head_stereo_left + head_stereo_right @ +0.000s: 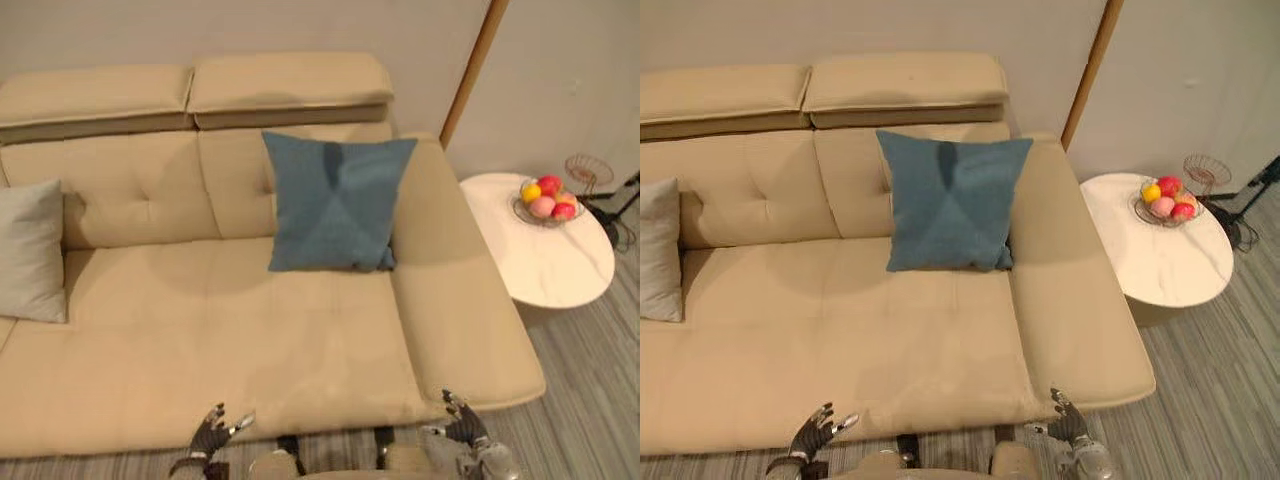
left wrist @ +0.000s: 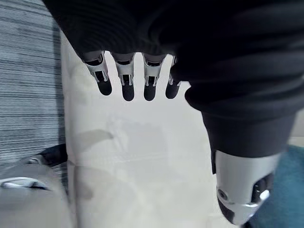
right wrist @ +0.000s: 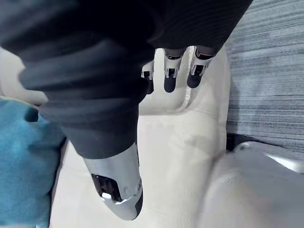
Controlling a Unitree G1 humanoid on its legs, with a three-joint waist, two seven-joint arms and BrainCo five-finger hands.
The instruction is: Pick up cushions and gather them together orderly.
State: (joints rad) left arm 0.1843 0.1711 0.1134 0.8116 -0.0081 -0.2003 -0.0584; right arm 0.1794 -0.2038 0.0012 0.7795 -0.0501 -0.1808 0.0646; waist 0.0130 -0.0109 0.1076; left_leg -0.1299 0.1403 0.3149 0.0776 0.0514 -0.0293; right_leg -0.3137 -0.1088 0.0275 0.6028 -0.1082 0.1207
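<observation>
Two cushions apart on a beige sofa [image 1: 200,330].
The blue cushion [image 1: 335,205] leans on the backrest (grey cushion [image 1: 30,250] at far left); left hand [image 1: 213,428] and right hand [image 1: 463,422] hover, fingers relaxed, empty.

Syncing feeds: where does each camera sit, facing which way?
Left eye view: head, looking down at sofa, blue cushion; left robot hand, right robot hand at bottom.
Right eye view: same scene, slightly offset.
Left wrist view: along left robot hand's open fingers, onto the sofa.
Right wrist view: along right robot hand; both wrists catch blue cushion.
</observation>
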